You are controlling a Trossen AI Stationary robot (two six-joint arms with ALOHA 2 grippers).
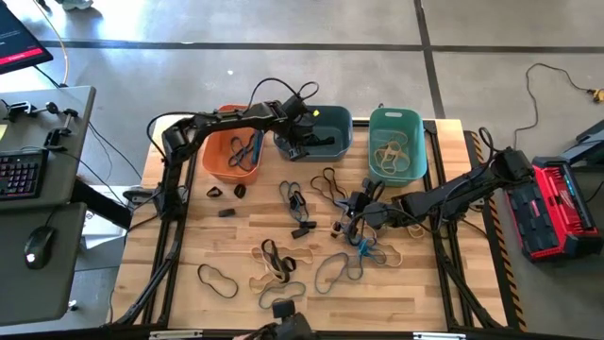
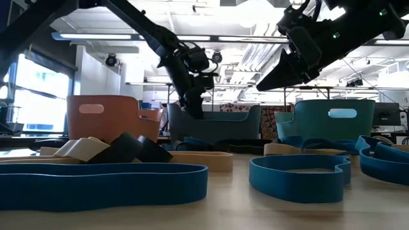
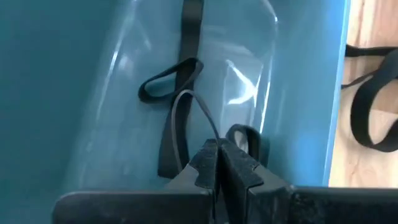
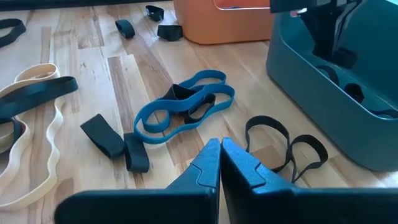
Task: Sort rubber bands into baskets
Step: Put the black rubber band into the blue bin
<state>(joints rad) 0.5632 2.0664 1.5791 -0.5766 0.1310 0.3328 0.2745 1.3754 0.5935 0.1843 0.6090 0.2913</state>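
Rubber bands (image 1: 330,272) in blue, black and tan lie scattered over the middle and lower part of the wooden table (image 1: 444,293) in the high view, and we see more of them inside the tubs along the upper edge. From left to right there stand the orange basket (image 1: 215,161), the slate basket (image 1: 332,142) and the teal basket (image 1: 396,144), close together in a row.

We find the left gripper (image 1: 300,142) reaching down into the slate basket; its wrist view shows the fingers (image 3: 239,165) pressed together with a thin dark band (image 3: 177,127) rising from between their tips, so it grips that band over the basket floor, where other dark bands lie.

The right gripper (image 1: 357,210) hangs above the table centre, its fingers (image 4: 239,168) closed on nothing, over a blue band (image 4: 180,112) and a black looped band (image 4: 286,146).

Around the table we see grey floor, a desk with keyboard (image 1: 21,175) and mouse (image 1: 38,247) at the left of the frame, and a red case (image 1: 557,208) at the right. In the low view a ceiling with strip lights spreads behind the baskets
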